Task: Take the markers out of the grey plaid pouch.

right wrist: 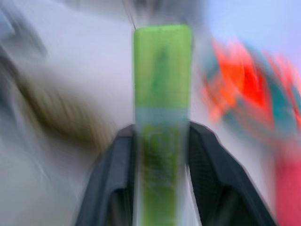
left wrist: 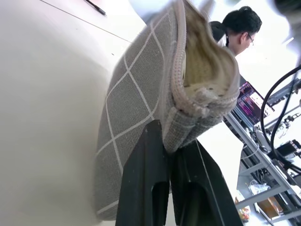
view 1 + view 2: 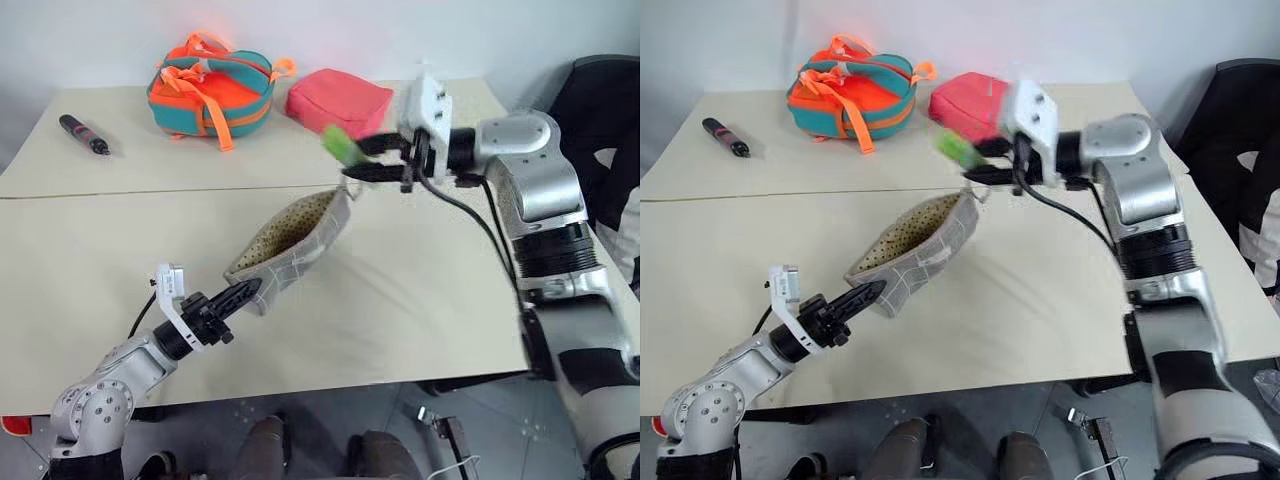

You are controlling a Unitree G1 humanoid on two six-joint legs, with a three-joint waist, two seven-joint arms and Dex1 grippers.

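Now the light green marker [image 1: 162, 122] is out, pinched between the right gripper [image 3: 385, 160] fingers just above the mouth of the grey plaid pouch [image 3: 290, 250]. Left gripper [image 3: 235, 298] is clamped shut on the pouch's near end, tilting its mouth up. The dark marker is on the table, at the back left. Plenty of bare table [image 3: 420, 300] around; teal-orange bag [image 3: 212, 95] and pink pouch [image 3: 338, 102] sit well back.
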